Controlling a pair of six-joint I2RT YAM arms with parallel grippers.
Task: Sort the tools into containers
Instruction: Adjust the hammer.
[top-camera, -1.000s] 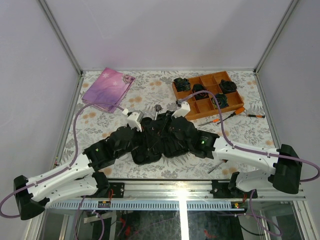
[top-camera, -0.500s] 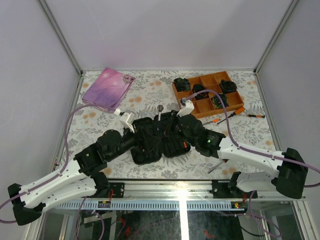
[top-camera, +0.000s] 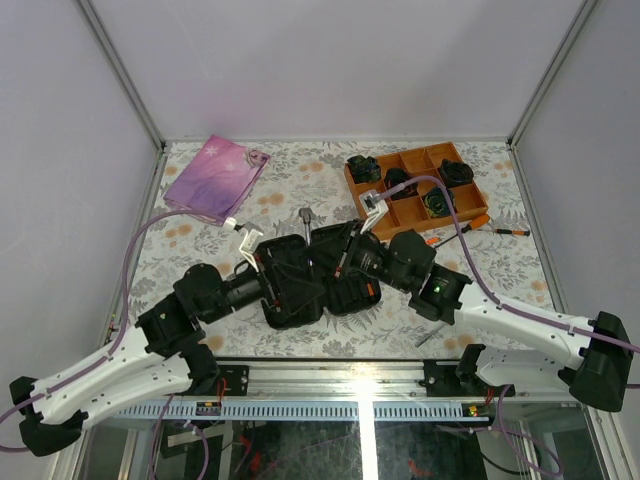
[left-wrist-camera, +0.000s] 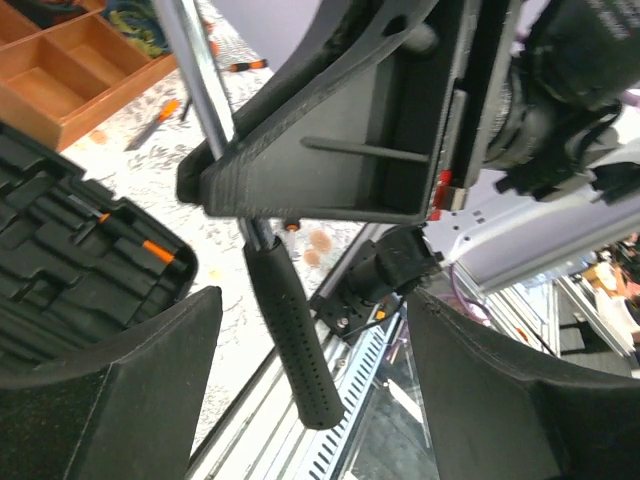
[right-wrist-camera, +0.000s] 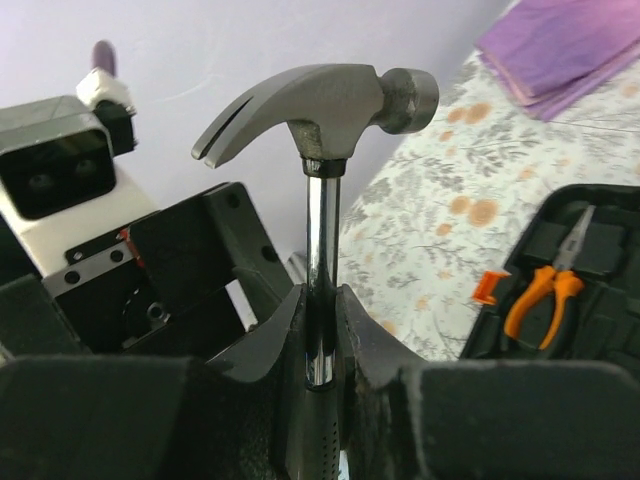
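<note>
The left pincer (left-wrist-camera: 310, 330) has just been opening. Its two black fingers (left-wrist-camera: 110, 390) are now standing apart, one on each side of the dotted black grip of the steel claw hammer (right-wrist-camera: 320, 100), and they are not touching it. The right pincer (right-wrist-camera: 320, 330) is squeezing tight on the hammer's shiny shaft. So the right arm alone is holding the hammer up in the air, head up, high over the open black tool case (top-camera: 300, 300).

This looks like a hand-over that is finishing. The hammer is not in its slot yet. A pair of orange pliers (right-wrist-camera: 545, 295) is already lying in the case, and orange-handled screwdrivers (top-camera: 465, 228) are waiting on the flowery surface (top-camera: 300, 180) by the orange box with compartments (top-camera: 405, 212).

Both arms are crowding over the case, so the space there is tight. The metal rail (top-camera: 330, 372) at the near edge is close too. The left arm probably needs to back away first. There is more open room toward the pink-purple pouch (top-camera: 213, 178).
</note>
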